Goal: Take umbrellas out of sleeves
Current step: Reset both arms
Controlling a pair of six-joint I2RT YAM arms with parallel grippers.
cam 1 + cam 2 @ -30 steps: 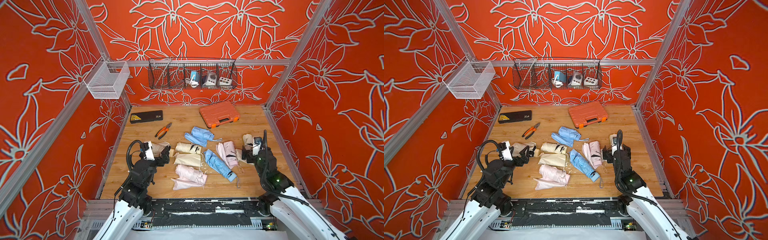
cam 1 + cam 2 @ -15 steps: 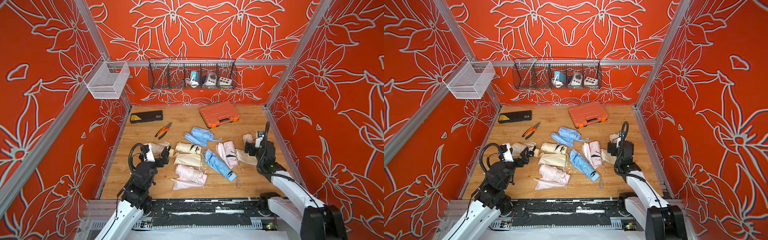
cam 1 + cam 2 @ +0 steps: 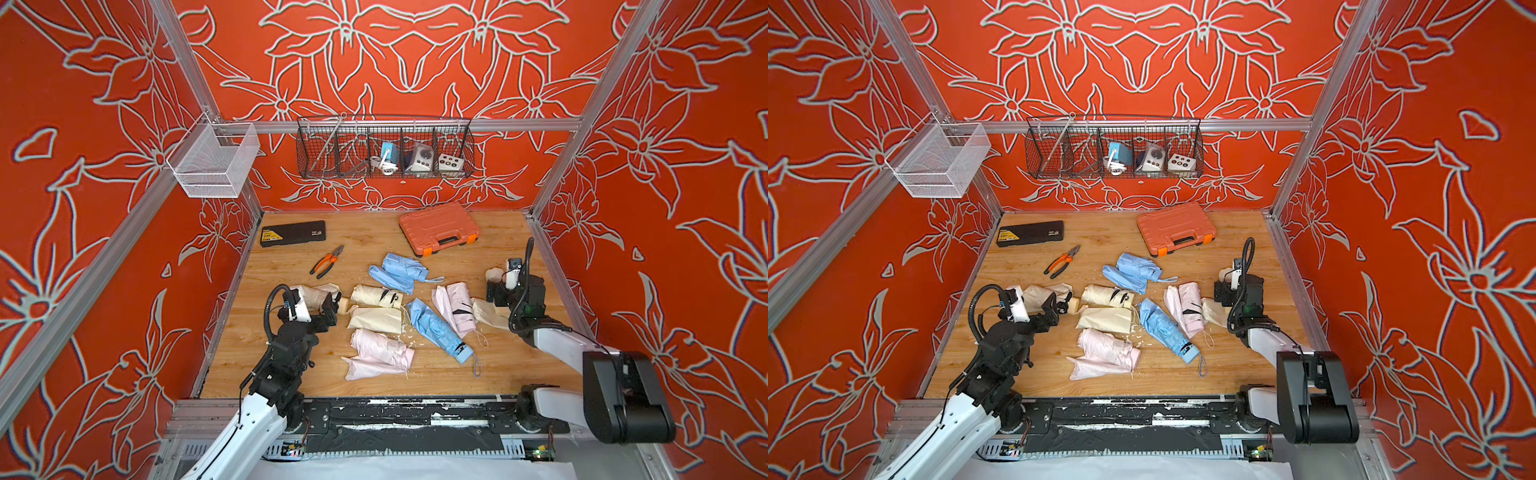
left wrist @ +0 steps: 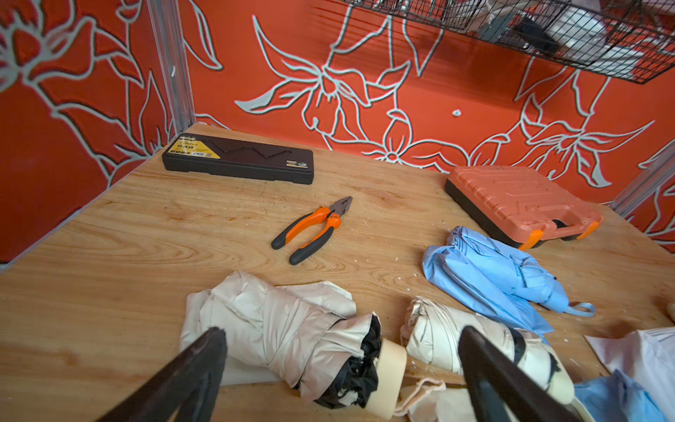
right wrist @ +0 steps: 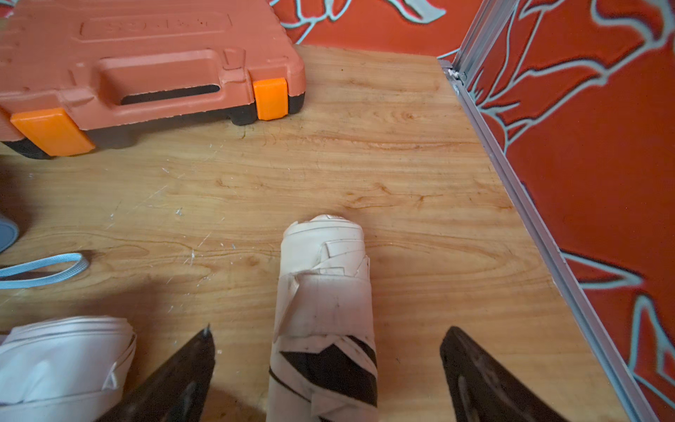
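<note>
Several umbrellas lie on the wooden table. A cream umbrella (image 3: 313, 293) (image 4: 285, 329) lies at the left, its black inner folds and cream cap showing. My left gripper (image 3: 332, 305) (image 4: 343, 336) is open, its fingers astride this umbrella without touching it. Another cream umbrella (image 3: 493, 275) (image 5: 325, 277) lies at the right, wrapped by a black strap. My right gripper (image 3: 496, 291) (image 5: 328, 334) is open, with that roll between its spread fingers. A limp cream sleeve (image 3: 376, 320) and a pink sleeve (image 3: 365, 368) lie flat in the middle. Pink (image 3: 459, 305) and blue (image 3: 438, 332) umbrellas lie between the arms.
An orange plastic case (image 3: 438, 226) stands at the back right and a black box (image 3: 293, 232) at the back left. Orange-handled pliers (image 3: 326, 262) lie behind the left gripper. A wire basket (image 3: 384, 149) hangs on the back wall. The right wall rail (image 5: 529, 204) runs close by.
The right arm has folded, its elbow rising near the front right corner, and its gripper has shifted slightly back over the cream umbrella. The left arm has hardly moved. Both grippers stay open.
</note>
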